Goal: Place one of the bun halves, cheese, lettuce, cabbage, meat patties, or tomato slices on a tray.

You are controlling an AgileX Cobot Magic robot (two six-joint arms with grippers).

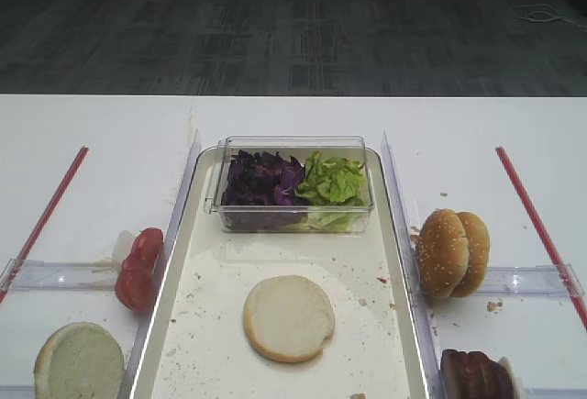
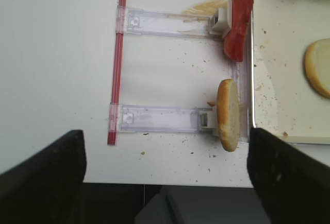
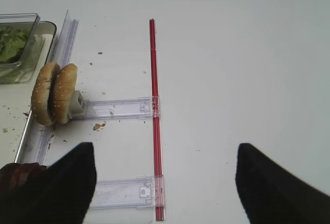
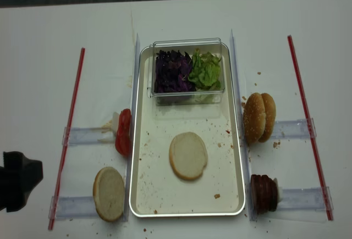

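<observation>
Whitish bun half (image 1: 289, 317) lay flat on the tray (image 1: 385, 261), clear of the box (image 1: 292, 185) of cabbage (image 1: 262, 179) and lettuce (image 1: 334, 179). I judged the placing done. Left gripper (image 2: 165, 177) hung spread and empty over the table's edge; right gripper (image 3: 165, 183) likewise spread and empty. Next move, I reckoned: park.

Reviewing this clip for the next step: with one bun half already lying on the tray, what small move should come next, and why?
Probably draw the open left gripper back, away from the tray. The bun half already lies flat on the tray, and both grippers are empty.
</observation>
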